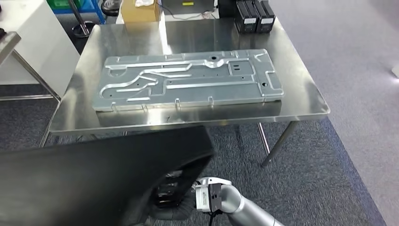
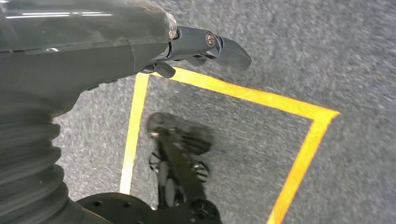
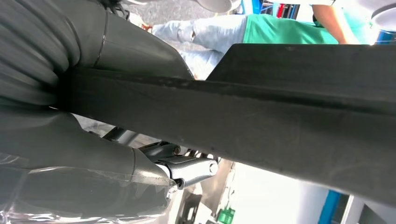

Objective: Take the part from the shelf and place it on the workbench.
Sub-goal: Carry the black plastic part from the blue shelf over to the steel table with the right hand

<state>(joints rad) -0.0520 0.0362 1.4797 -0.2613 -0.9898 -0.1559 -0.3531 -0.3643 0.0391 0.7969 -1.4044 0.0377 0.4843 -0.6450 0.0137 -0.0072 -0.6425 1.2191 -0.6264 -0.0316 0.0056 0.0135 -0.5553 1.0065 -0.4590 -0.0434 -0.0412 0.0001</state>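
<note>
Two hands carry the job, though only one plainly grips: the right hand has its fingers hooked under the edge of the black part, thumb side clamped above, seemingly so the broad panel rides flat. The left hand shows open fingers over the carpet and a yellow floor line; whether it holds anything I cannot tell. The part hangs just short of the workbench, below its near edge and not yet on it. A grey metal plate already fills the middle of the workbench, so free room looks tight. A person in green stands beyond.
</note>
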